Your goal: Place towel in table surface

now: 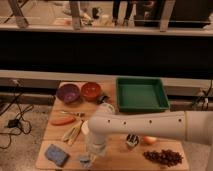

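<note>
The towel (85, 160), a bunched pale grey-blue cloth, hangs from my gripper (91, 153) and reaches the table surface (117, 156) close to its front edge. The gripper points down at the end of the white arm (145, 126), which comes in from the right, and it is shut on the top of the cloth. The arm's wrist hides most of the fingers. The towel sits just right of a blue sponge (56, 154).
A purple bowl (67, 92) and a red bowl (91, 90) stand at the back left, a green tray (141, 94) at the back right. An orange carrot-like item (62, 120), yellow pieces (72, 132), a small dark block (131, 141) and a dark pile (162, 157) lie around.
</note>
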Controlling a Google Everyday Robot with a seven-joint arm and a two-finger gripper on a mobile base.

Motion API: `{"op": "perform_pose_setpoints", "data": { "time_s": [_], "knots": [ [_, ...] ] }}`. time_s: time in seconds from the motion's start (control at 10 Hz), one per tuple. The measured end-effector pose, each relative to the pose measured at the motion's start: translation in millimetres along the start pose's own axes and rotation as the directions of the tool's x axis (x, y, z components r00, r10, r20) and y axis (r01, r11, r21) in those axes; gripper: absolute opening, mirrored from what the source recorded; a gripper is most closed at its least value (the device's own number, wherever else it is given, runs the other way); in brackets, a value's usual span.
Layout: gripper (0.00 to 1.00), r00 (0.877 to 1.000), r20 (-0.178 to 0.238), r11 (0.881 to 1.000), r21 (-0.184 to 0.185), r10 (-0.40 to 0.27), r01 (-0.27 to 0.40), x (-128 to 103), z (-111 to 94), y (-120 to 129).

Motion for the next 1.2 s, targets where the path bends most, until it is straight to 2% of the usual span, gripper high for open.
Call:
{"op": "perform_pose_setpoints", "data": {
  "time_s": [0.2,0.4,0.8,0.9,1.2],
  "knots": [
    [0.09,0.999,-0.041,1.000,-0.002,0.014,-0.014,19,3,-16],
    [0.09,0.996,-0.074,0.999,-0.009,0.042,-0.042,39,11,-21],
    [0.09,0.986,-0.124,0.993,-0.020,0.113,-0.116,84,21,-16],
    [0.09,0.983,-0.138,0.992,-0.029,0.121,-0.127,90,23,-13],
    [0.09,0.984,-0.136,0.992,-0.022,0.117,-0.121,89,24,-16]
  ]
}}
